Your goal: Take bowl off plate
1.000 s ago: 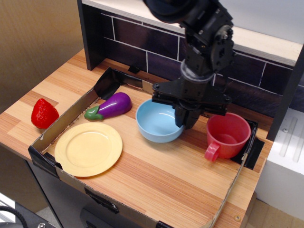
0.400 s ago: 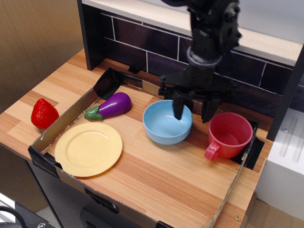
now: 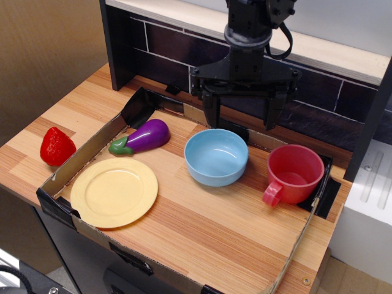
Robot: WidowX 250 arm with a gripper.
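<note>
Black robot arm above tool (image 3: pixel 241 119) cut off by top edge; wooden table (image 3: pixel 202 233) front cut by bottom edge.

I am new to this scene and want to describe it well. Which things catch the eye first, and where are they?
The black gripper hangs open above the light blue bowl, which sits on the wooden board in the middle. The pale yellow plate lies empty at front left, and a red cup stands to the right of the bowl.
</note>
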